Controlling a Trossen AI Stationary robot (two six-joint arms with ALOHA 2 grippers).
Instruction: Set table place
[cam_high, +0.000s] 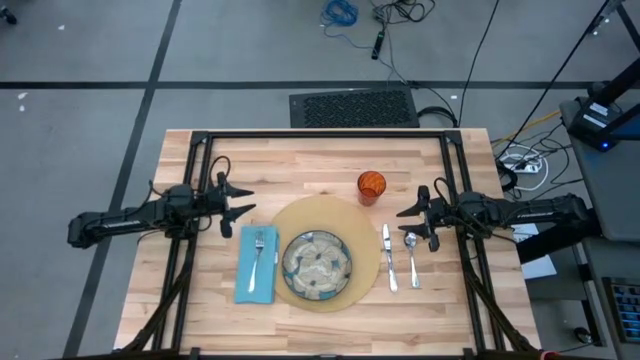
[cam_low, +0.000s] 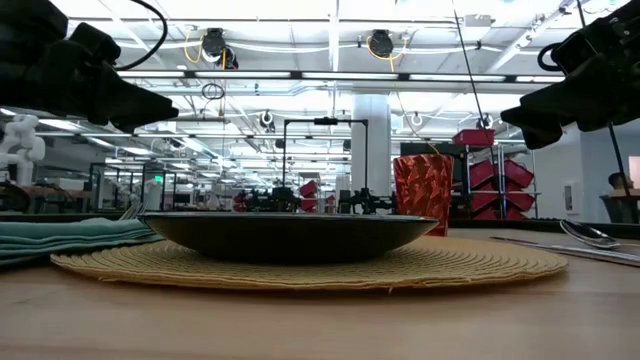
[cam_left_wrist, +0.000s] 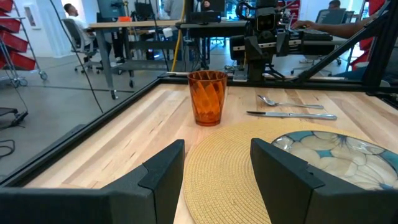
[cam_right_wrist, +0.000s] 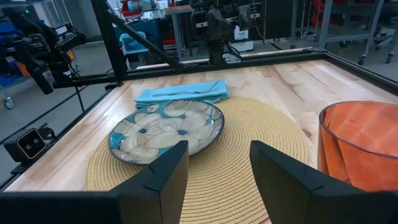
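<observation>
A round tan mat (cam_high: 345, 222) lies at the middle of the wooden table (cam_high: 300, 160). A greenish flowered plate (cam_high: 317, 265) sits on the mat. On the mat's left lies a light-blue napkin (cam_high: 256, 264) with a fork (cam_high: 258, 248) on top. On its right lie a knife (cam_high: 388, 257) and a spoon (cam_high: 412, 257), side by side on the wood. An orange cup (cam_high: 371, 187) stands at the mat's far right rim. My left gripper (cam_high: 243, 206) hovers open at the table's left, pointing level toward the middle. My right gripper (cam_high: 405, 215) hovers open at the right, facing it.
A black metal frame (cam_high: 320, 134) runs along the table's far edge and down both sides under the arms. Bare wood shows in front of the setting and behind the cup. Cables and a black mat lie on the floor beyond the far edge.
</observation>
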